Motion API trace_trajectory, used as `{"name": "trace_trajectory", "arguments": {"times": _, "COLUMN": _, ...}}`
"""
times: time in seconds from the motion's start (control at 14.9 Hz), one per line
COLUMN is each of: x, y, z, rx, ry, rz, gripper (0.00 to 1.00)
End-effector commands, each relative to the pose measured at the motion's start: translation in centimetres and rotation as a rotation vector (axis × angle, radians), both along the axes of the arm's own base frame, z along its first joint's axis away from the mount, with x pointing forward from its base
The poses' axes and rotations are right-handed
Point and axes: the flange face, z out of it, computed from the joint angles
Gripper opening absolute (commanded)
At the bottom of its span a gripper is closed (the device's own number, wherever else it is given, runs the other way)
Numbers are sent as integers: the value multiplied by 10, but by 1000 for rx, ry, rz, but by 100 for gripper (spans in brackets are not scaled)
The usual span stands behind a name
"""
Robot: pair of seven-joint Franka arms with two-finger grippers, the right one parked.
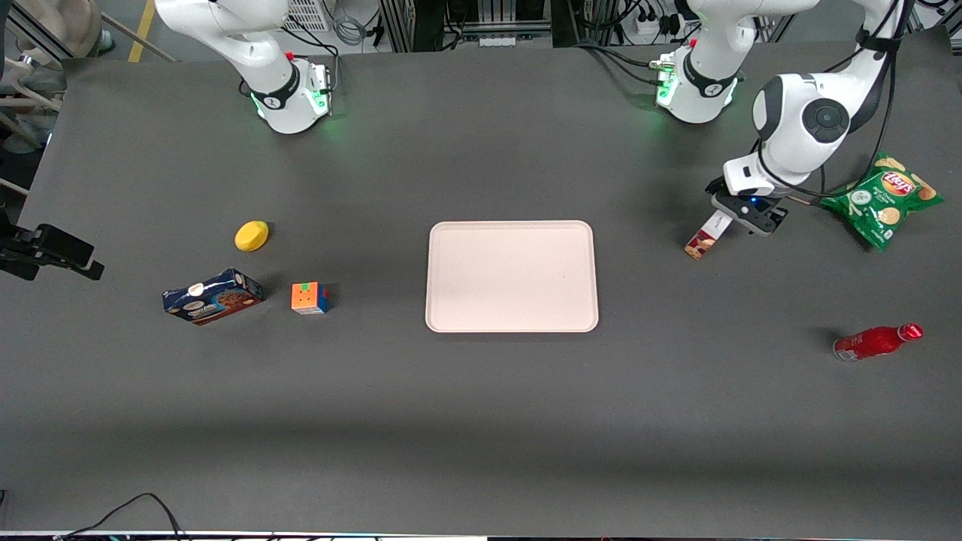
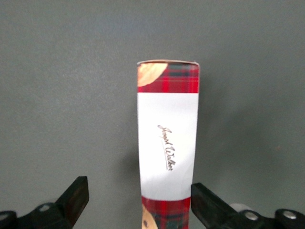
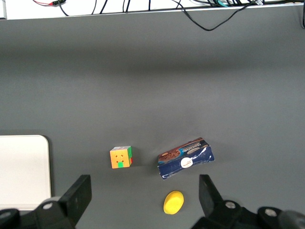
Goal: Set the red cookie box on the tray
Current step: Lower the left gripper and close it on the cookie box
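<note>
Currently the claw (image 1: pixel 740 218) sits low over one end of the red cookie box (image 1: pixel 707 236), toward the working arm's end of the counter (image 1: pixel 481 421). Wrist view: fingers (image 2: pixel 76 198) spread wide, one on each side of the box (image 2: pixel 167 143); one looks close against the carton's edge, the other stands apart. Box lies flat on the counter, well apart from the tray (image 1: pixel 512 276). Green chip bag (image 1: pixel 883 199) lies beside the arm; red bottle (image 1: pixel 875 342) nearer the front camera.
</note>
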Motion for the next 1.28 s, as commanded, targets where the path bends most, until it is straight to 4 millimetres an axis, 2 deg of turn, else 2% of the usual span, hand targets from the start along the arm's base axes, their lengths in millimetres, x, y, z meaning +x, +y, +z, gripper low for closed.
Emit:
{"name": "trace_trajectory", "arguments": {"times": 0.0, "x": -16, "y": 3, "z": -6, "rx": 0, "ry": -1, "rz": -11, "gripper": 100}}
{"name": "trace_trajectory", "arguments": {"times": 0.47, "x": -25, "y": -2, "z": -12, "rx": -1, "ry": 22, "rz": 107, "gripper": 100}}
{"name": "trace_trajectory", "arguments": {"times": 0.94, "x": -26, "y": -7, "z": -14, "rx": 0, "ry": 34, "rz": 104, "gripper": 100}}
{"name": "trace_trajectory", "arguments": {"times": 1.01, "x": -26, "y": -7, "z": -14, "rx": 0, "ry": 34, "rz": 104, "gripper": 96}}
{"name": "trace_trajectory", "arguments": {"times": 1.21, "x": -27, "y": -7, "z": -15, "rx": 0, "ry": 35, "rz": 104, "gripper": 59}}
